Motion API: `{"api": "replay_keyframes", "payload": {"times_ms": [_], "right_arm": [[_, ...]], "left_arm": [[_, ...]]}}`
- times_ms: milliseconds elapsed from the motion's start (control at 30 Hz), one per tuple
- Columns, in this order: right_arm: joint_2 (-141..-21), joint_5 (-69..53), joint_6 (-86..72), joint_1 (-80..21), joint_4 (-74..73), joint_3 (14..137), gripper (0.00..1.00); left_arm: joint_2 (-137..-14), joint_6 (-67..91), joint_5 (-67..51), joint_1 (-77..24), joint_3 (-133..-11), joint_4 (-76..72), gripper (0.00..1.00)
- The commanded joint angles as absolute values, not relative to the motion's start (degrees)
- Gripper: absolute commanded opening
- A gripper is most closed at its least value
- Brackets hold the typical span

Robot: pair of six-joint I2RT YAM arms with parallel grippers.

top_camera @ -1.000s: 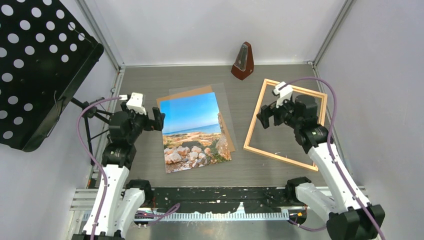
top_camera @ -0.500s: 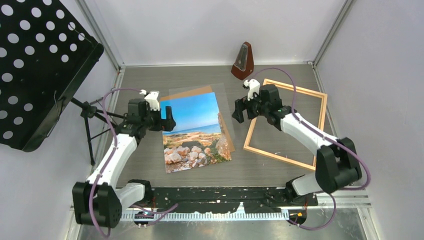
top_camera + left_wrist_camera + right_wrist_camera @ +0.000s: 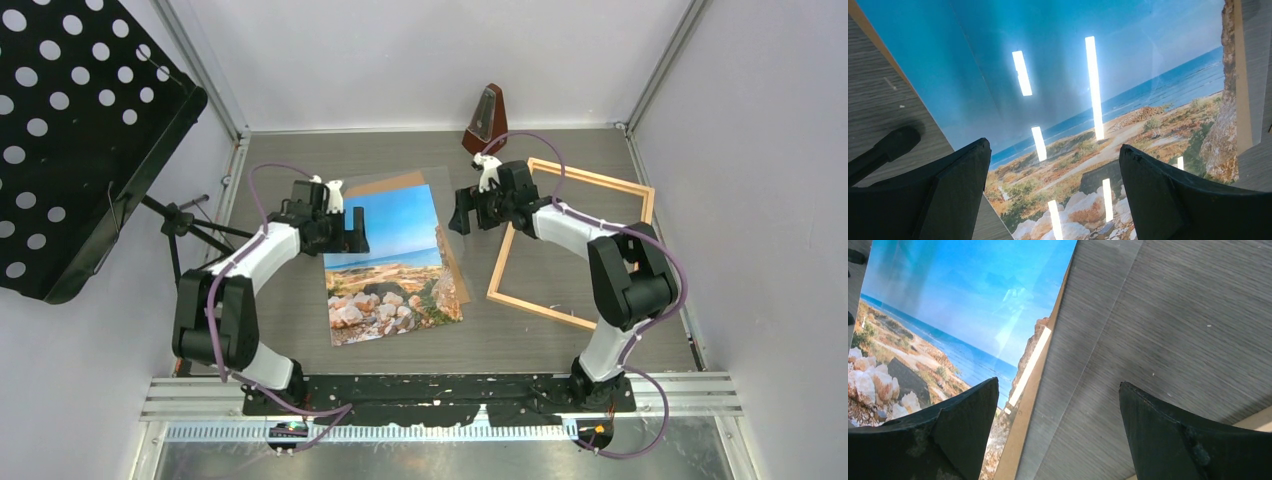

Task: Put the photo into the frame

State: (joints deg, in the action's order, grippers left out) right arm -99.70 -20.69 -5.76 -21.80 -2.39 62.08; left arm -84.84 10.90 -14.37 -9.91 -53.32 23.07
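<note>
- Within the last second both arms have swung inward toward the photo (image 3: pixel 390 262); the left end effector (image 3: pixel 350 232) now hovers over the photo's left edge, fingers spread wide, holding nothing
- The right end effector (image 3: pixel 462 212) has left the frame (image 3: pixel 600 178); it hangs just right of the photo, above the clear sheet (image 3: pixel 437 182), equally wide and empty
- The photo lies face up on the brown backing board (image 3: pixel 385 185); the frame sits right of the photo, apart, unfilled
- A two-sided pickup looks imminent; nothing is gripped yet

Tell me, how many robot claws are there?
2. The left gripper is over the photo's left side; the right gripper is by its right edge, near the frame. Both open.
</note>
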Motion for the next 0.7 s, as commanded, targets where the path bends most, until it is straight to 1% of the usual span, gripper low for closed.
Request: {"api": "replay_keyframes", "payload": {"times_ms": [0, 233, 667], "right_arm": [[-101.7, -21.5, -8.2, -22.1, 2.7, 65.6, 0.96], [-106.1, -23.6, -12.2, -21.4, 5.6, 66.8, 0.97], [-110.0, -25.7, -15.0, -19.6, 7.6, 66.8, 0.97]], "left_arm": [[-88.6, 13.8, -15.1, -10.7, -56.5, 22.3, 0.97], [-92.8, 14.7, -14.9, -11.0, -57.2, 22.4, 0.96], [-94.4, 15.1, -16.6, -11.1, -56.8, 20.9, 0.97]]}}
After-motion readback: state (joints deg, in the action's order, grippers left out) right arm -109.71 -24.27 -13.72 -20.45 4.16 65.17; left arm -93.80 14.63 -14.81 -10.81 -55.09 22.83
